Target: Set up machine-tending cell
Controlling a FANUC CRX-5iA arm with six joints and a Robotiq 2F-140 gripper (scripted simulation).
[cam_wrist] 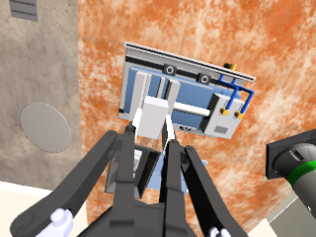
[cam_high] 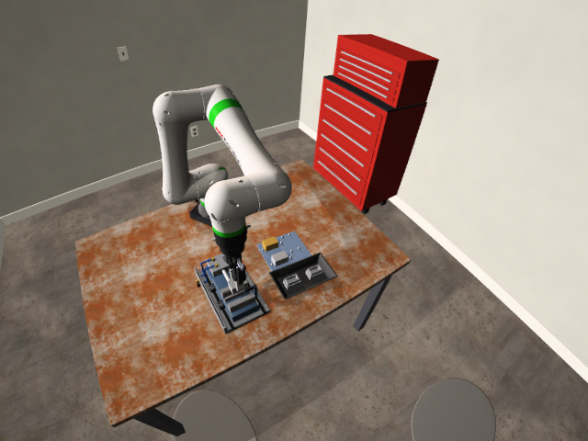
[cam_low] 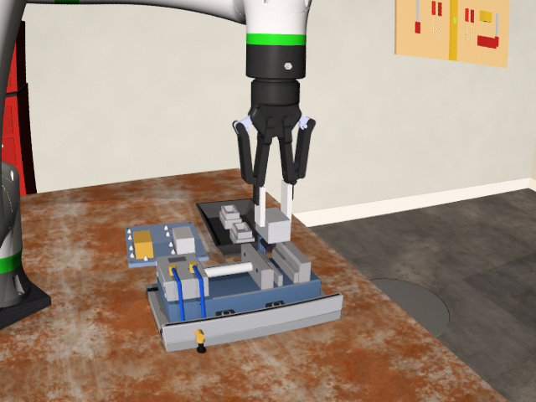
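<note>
While the jaws are clamped on one aluminium blank (cam_low: pixel 275 230), pinching it from two sides, the block hangs in the air just above the vise (cam_low: pixel 242 289), over the narrow gap between the two grey end-of-stroke blocks. It does not touch the vise in the exterior view.

Beyond the jaws and a little to the side lies the dark outfeed tray (cam_low: pixel 207 214), and two finished parts (cam_low: pixel 229 214) lie in it side by side, pockets up, flat on its floor. Beside the tray, farther from the jaws, sits the blue infeed plate (cam_low: pixel 161 228) with small white pins. On it rest one brass blank (cam_low: pixel 142 244) and a second aluminium blank (cam_low: pixel 183 239), apart from each other and inside the plate's edge.

Below the jaws, the vise stands on a grey base with a blue body. Its hose block (cam_low: pixel 182 276), with two blue hoses, is at the end away from the held blank, and a white rod (cam_low: pixel 228 269) runs from it toward the opening. The work stop cannot be made out.

The rust-coloured counter (cam_high: pixel 142 294) carries all of this. A red tool chest (cam_high: pixel 370 118) stands well apart against the wall.

Count: two aluminium blanks, one brass blank, two finished parts, one tray, one plate, one vise.
</note>
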